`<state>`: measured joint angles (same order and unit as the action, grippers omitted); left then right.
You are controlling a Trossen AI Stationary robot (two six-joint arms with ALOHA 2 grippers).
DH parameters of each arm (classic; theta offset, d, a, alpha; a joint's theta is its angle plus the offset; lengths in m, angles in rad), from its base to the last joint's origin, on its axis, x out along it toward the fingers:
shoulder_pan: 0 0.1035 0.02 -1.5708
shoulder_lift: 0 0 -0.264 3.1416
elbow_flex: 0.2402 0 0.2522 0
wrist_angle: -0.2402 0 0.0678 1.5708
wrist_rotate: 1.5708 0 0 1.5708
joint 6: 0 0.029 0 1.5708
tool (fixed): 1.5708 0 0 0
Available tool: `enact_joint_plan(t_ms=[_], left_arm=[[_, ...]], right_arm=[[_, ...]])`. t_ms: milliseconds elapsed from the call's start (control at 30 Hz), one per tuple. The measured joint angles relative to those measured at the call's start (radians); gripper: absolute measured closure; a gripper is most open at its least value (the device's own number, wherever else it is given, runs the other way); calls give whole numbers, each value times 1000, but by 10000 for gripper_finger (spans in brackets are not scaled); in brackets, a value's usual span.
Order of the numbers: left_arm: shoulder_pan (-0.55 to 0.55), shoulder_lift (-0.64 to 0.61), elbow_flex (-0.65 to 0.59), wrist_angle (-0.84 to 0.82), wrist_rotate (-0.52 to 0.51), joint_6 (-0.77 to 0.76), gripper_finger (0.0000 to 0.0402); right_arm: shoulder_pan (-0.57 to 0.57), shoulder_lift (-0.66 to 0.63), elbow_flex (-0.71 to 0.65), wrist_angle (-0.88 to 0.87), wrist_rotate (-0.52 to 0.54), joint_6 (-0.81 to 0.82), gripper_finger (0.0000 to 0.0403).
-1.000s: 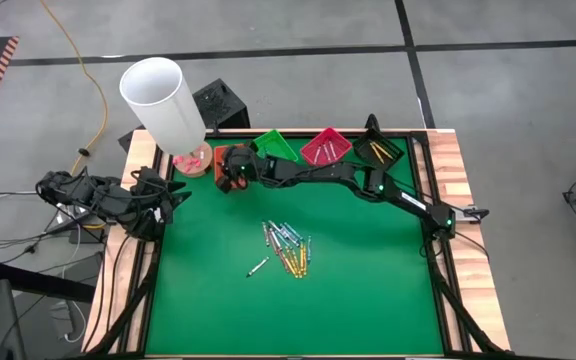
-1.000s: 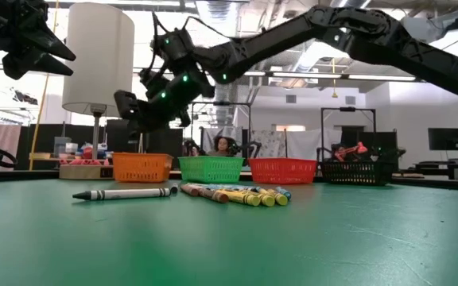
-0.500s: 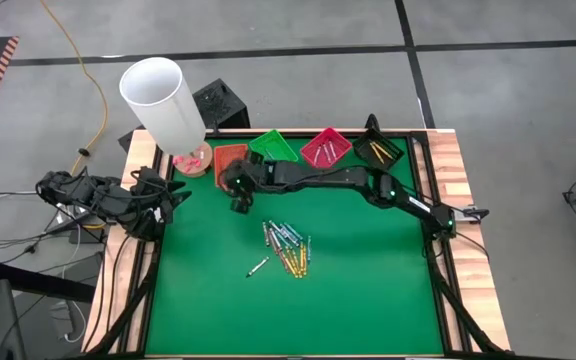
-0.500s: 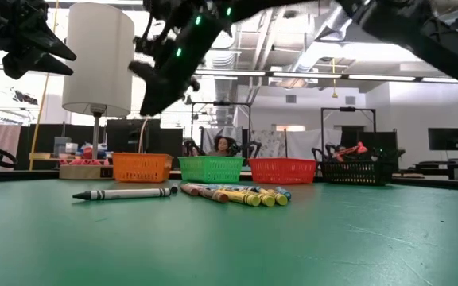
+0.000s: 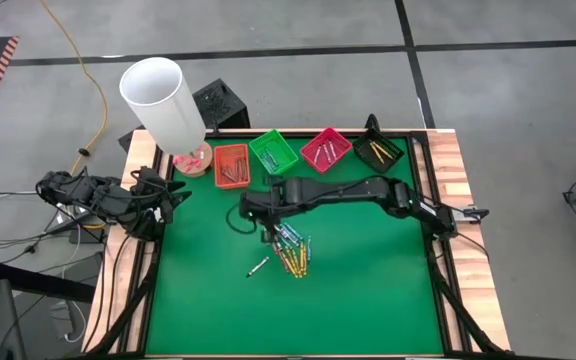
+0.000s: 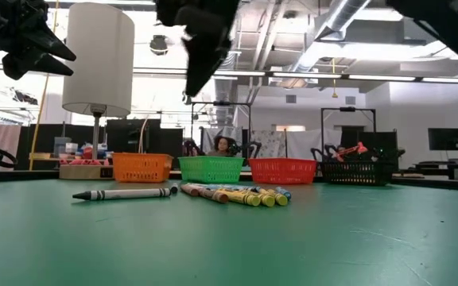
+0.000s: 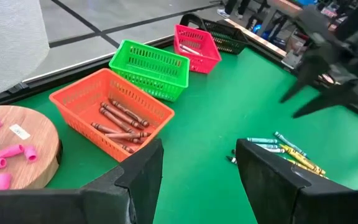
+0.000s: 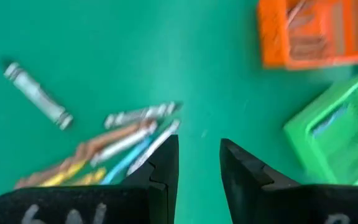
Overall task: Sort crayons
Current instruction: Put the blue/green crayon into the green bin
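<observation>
A pile of several crayons in yellow, blue and brownish lies flat on the green mat, and it also shows in the low view. One greyish crayon lies apart to its near left. My right gripper hangs above the far-left end of the pile, open and empty, and the pile shows just past its fingers. My left gripper waits at the table's left edge, open and empty. The orange tray holds several brownish crayons.
Orange, green, pink and black trays stand in a row along the far edge. A tall white cylinder on a wooden disc with pink pieces stands at the far left corner. Bare mat lies toward the near edge.
My right gripper has gone from above the orange tray toward the table's near edge and a little to the right, ending over the crayon pile. The orange tray, covered by the gripper before, now shows in full. The crayons on the mat have not moved.
</observation>
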<state>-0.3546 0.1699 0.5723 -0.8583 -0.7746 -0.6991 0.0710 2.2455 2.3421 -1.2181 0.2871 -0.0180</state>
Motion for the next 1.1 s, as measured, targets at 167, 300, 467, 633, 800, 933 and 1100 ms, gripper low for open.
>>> enact_joint_plan(t_ms=[167, 300, 467, 633, 800, 933, 1100], left_arm=[[0, 0, 0, 0, 1, -2, 210], [0, 0, 0, 0, 1, -3, 210], [0, 0, 0, -1, 1, -4, 210], [0, 0, 0, -4, 1, -4, 210], [0, 0, 0, -5, 2, -4, 210], [0, 0, 0, -5, 9, -4, 210], [0, 0, 0, -5, 10, -7, 210]], right_arm=[[61, -27, 0, -160, 4, 77, 290], [126, -35, 0, -240, 4, 149, 290], [230, -35, -1, -327, 23, 199, 290], [328, -68, -4, -351, 59, 268, 290], [396, -112, -13, -353, 143, 406, 290], [437, -116, -13, -353, 234, 478, 290], [467, -122, -34, -353, 265, 479, 290]])
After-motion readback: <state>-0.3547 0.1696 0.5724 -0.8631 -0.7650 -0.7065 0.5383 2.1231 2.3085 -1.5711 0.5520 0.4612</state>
